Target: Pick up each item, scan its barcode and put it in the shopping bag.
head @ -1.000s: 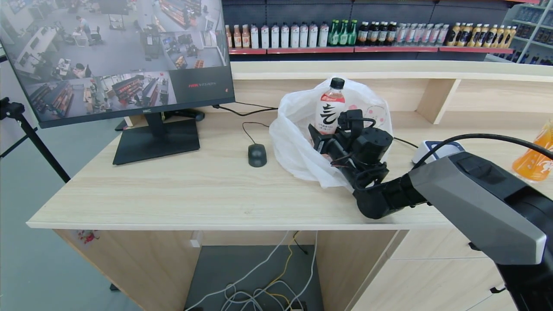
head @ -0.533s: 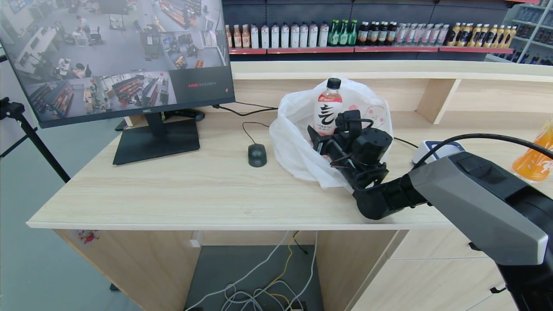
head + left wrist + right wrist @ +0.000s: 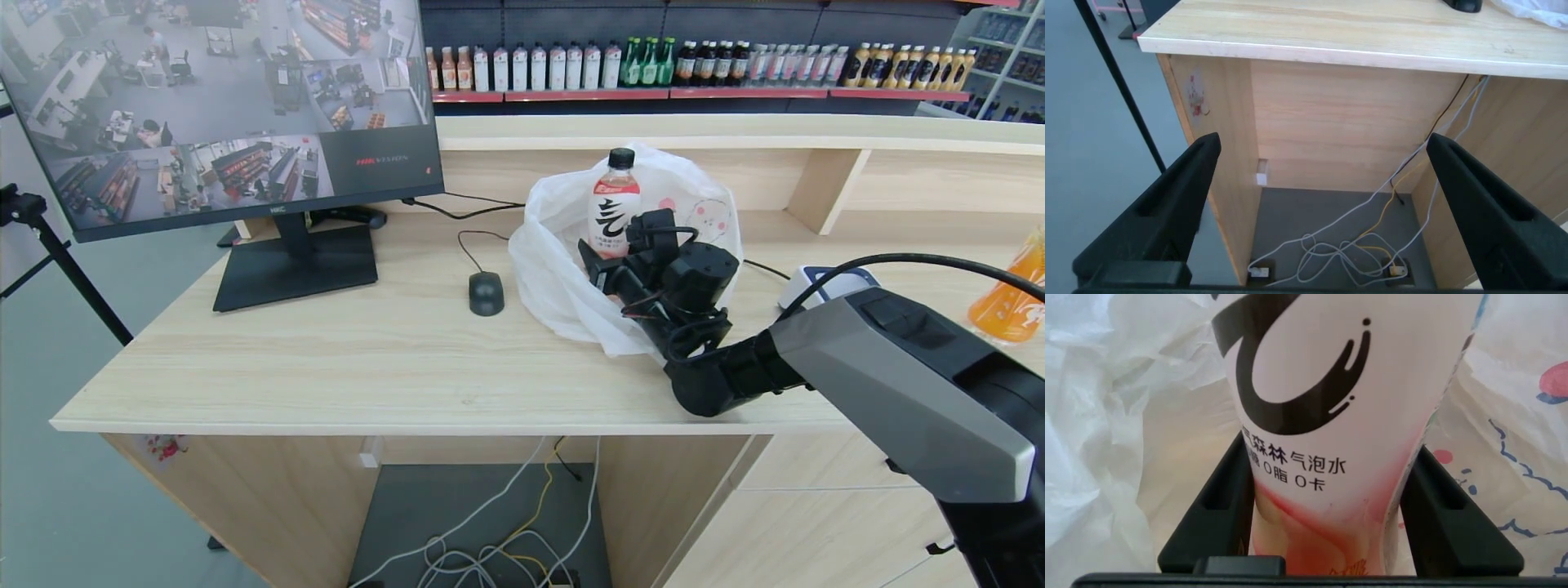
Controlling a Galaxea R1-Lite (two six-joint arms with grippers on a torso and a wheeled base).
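A pink-and-white drink bottle [image 3: 613,206] with a black cap stands upright inside the open white shopping bag [image 3: 552,282] on the counter. My right gripper [image 3: 611,263] is half open around the bottle's lower half, reaching into the bag's mouth. In the right wrist view the bottle [image 3: 1323,408] sits between the two black fingers [image 3: 1215,516], with bag plastic [image 3: 1118,457] all around it. My left gripper [image 3: 1323,147] hangs open beyond the counter's front edge, facing the space under the desk, with nothing between its fingers.
A monitor [image 3: 220,114] and a mouse [image 3: 486,293] are left of the bag. A white barcode scanner [image 3: 824,286] lies right of it, and an orange bottle [image 3: 1011,298] stands at the far right. Cables [image 3: 1364,245] lie on the floor beneath the desk.
My right gripper has carried the bottle slightly to the left within the bag's mouth. The left arm has not moved.
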